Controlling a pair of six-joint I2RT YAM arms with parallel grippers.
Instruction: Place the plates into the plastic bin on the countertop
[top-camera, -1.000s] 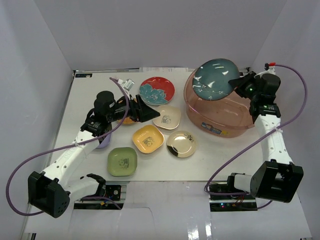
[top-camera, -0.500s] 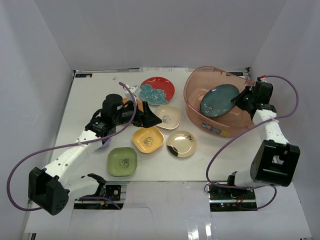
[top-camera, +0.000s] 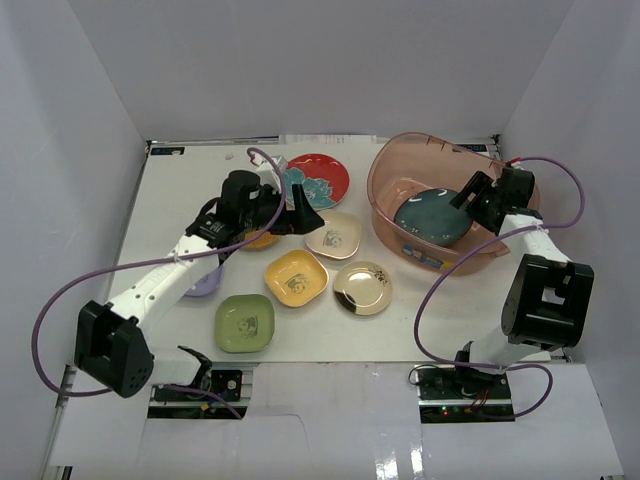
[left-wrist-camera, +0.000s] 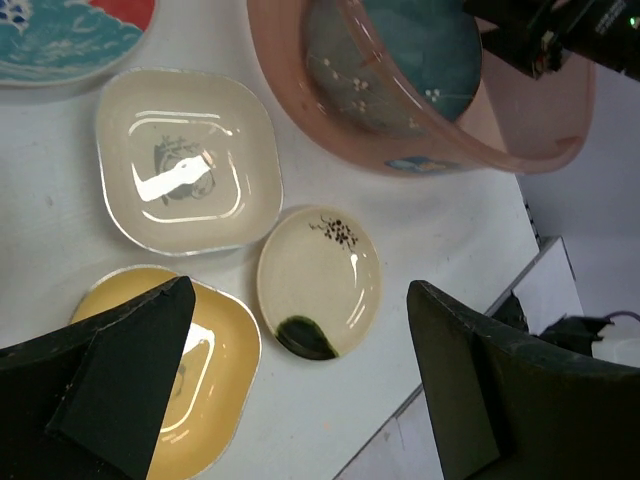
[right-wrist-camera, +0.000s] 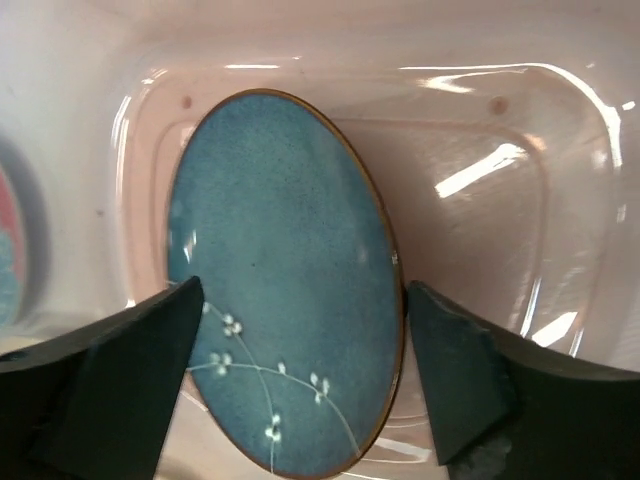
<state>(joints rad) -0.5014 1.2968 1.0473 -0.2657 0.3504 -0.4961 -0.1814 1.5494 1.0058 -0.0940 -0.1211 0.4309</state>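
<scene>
White countertop (top-camera: 150, 200) from above. Left gripper (top-camera: 297, 215) spread wide, empty, over yellow plate (left-wrist-camera: 215, 375), cream plate (left-wrist-camera: 185, 165) and gold plate (left-wrist-camera: 320, 280). Further right, pinkish plastic bin (top-camera: 420, 139) with dark teal plate (top-camera: 425, 218) lying inside. Right gripper (right-wrist-camera: 305, 295) parted astride it, gripping nothing.

Plastic bin (right-wrist-camera: 478, 205) — bare floor beside teal plate (right-wrist-camera: 285, 270), rim all round.
</scene>
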